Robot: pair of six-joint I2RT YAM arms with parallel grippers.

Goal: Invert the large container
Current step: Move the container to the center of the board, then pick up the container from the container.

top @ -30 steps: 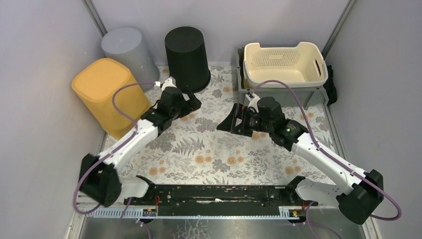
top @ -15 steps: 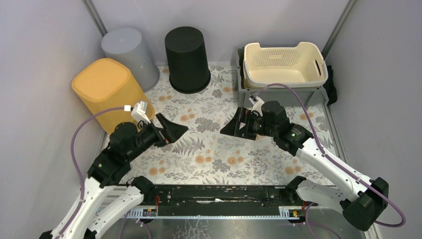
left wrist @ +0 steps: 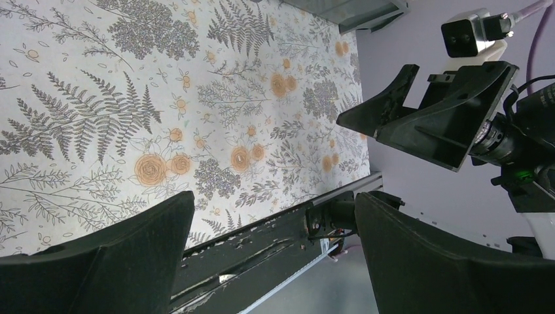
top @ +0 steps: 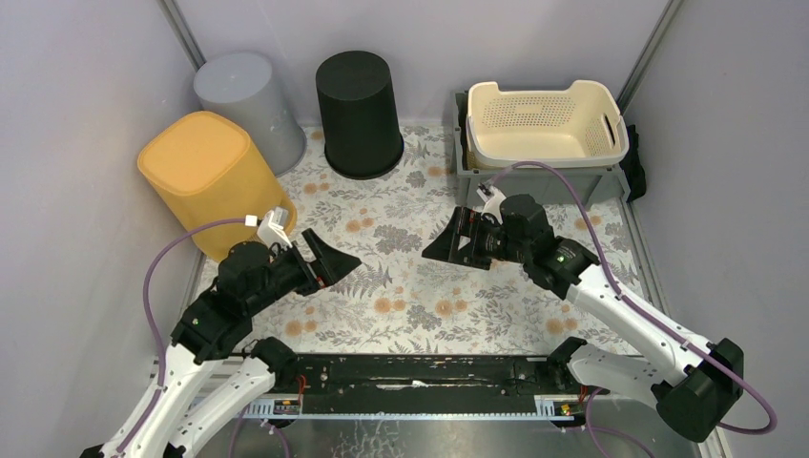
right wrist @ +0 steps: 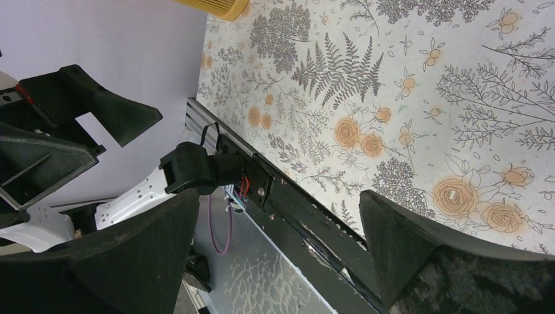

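Top view, left to right. The large yellow container (top: 196, 176) stands at the far-left edge of the floral mat (top: 401, 286), close against the side wall. Its closed base faces up and its rim meets the mat, so the inversion appears complete. A grey container (top: 243, 95) sits just behind it in the corner; whether the two touch cannot be told.

The left gripper (top: 329, 260) hangs above the mat, near the yellow container but apart from it. Its fingers are spread wide and hold nothing, and the wrist view shows mat and the near rail between them. A black container (top: 360, 110), also base-up, stands at the back wall, well apart from both arms.

The right gripper (top: 453, 240) faces the left one across the middle of the mat. It is likewise wide open and empty, which suggests neither arm has work in hand. A cream basket (top: 544, 119) rests in a grey bin (top: 534, 176) at the far right.

Open room lies in the centre and towards the near rail (top: 410, 372). The walls crowd the left and back edges.
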